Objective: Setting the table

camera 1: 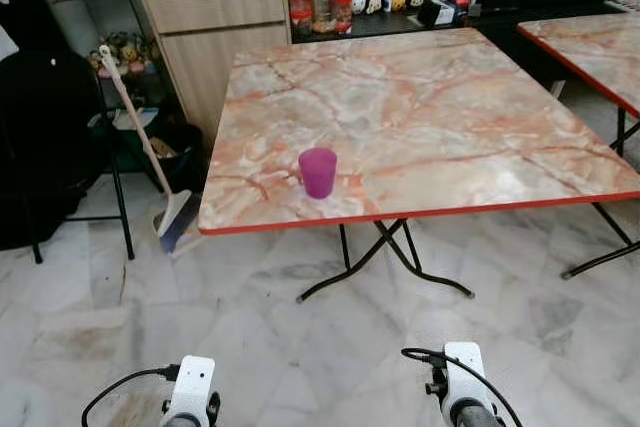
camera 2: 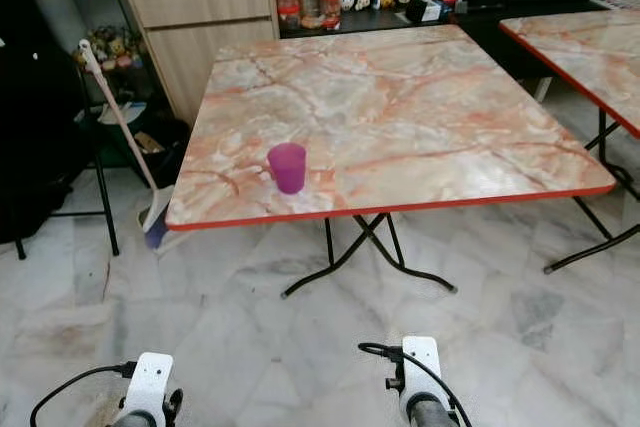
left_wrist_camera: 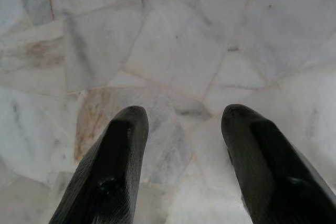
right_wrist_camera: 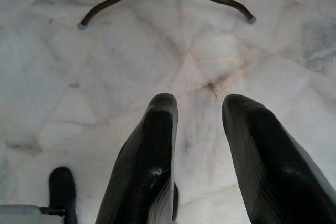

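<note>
A marble-patterned counter (camera 1: 450, 117) with a red edge stands on black folding legs over a pale marble floor (camera 1: 300, 347). A second counter (camera 1: 600, 42) of the same kind stands to its right. Behind them is a wooden cabinet (camera 1: 205, 32), and a broom (camera 1: 150, 152) leans near the first counter's left corner. A purple cup (camera 1: 318, 172) stands upright close to the near edge of the first counter. Both arms hang low: the left pincer (left_wrist_camera: 184, 129) and the right pincer (right_wrist_camera: 199, 124) each point at the floor, fingers apart and holding nothing.
</note>
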`<state>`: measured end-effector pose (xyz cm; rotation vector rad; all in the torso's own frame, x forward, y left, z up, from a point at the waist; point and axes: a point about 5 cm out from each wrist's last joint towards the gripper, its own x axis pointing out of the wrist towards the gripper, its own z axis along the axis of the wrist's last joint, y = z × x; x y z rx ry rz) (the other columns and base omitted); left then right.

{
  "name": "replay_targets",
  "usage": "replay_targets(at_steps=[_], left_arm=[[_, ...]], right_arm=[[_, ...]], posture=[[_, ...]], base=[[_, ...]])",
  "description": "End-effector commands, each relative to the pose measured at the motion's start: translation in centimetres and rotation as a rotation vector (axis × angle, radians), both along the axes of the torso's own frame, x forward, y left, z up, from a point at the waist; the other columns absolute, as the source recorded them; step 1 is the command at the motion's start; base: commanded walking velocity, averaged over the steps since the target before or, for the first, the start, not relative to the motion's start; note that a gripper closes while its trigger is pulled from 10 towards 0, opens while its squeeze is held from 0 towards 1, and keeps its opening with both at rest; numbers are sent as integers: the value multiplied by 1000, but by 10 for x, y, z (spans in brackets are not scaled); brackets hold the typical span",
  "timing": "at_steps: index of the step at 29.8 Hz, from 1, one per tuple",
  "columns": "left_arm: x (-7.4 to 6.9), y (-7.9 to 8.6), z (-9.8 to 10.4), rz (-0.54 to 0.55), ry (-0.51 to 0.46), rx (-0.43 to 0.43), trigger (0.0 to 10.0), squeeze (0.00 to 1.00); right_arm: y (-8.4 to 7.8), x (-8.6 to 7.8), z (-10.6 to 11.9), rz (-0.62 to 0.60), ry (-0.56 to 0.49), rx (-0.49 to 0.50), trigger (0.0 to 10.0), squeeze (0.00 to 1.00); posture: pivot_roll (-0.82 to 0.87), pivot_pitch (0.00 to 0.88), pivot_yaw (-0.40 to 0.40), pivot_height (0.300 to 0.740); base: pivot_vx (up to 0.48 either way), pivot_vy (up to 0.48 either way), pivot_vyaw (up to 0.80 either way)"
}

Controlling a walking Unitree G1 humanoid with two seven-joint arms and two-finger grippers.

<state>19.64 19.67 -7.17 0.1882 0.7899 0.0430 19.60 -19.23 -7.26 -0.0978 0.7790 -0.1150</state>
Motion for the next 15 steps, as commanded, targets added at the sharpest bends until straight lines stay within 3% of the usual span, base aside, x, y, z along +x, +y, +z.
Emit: replay_targets(at_steps=[1, 15], left_arm=[[-5, 6, -2, 22, 14, 9, 10000, 0], [-7, 6, -3, 32, 16, 5, 10000, 0]], right_arm=[[5, 0, -1, 0, 8, 10, 10000, 0], [4, -3, -2, -37, 10, 23, 10000, 0]], posture=[[41, 0, 68, 740], [34, 0, 71, 740]], base=[[334, 0, 0], [349, 0, 0]])
